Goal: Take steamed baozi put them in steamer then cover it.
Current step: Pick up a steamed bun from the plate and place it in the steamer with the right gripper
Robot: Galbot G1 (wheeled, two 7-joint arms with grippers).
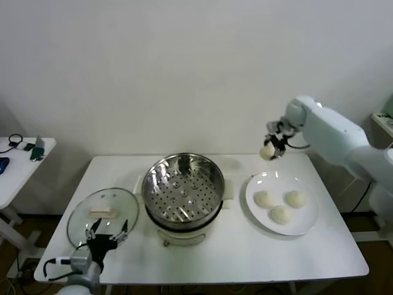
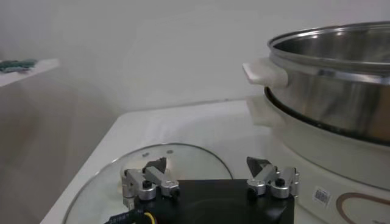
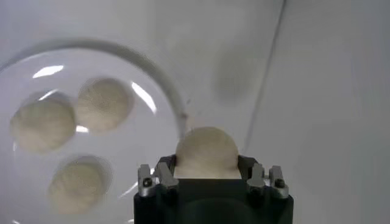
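**Right arm has bun one in the air; steamer lies off to its left**

Right gripper point(image 1: 271, 147) is pinching one steamed baozi point(image 1: 266, 152), held in the air above the table's point(image 1: 245, 252) far edge, just beyond the white plate point(image 1: 310, 216). The right wrist view confirms it: bun point(image 3: 206, 151) seated between the jaws, a finger on each side, plate point(image 3: 172, 103) below and behind it.

Three more baozi point(image 1: 280, 206) sit on the plate, clustered near its middle, close together.

Key relation: the steamer point(image 1: 183, 186) is empty and open, mid-table, on the robot's left of the held bun and nearer the robot. So I judge the next move to be a sideways carry to the left across the plate rim, then down into the perforated basket. The bun is round, so there's no long axis to align. The right arm is clearly nearer the plate.

Left gripper point(image 1: 105, 235) is parked low over the glass lid point(image 1: 86, 212), jaws spread wide, holding nothing. The lid lies flat on the table left of the steamer, just beside it. The left arm looks best placed for covering.

Risk: a soft bun could deform or slip if squeezed harder.
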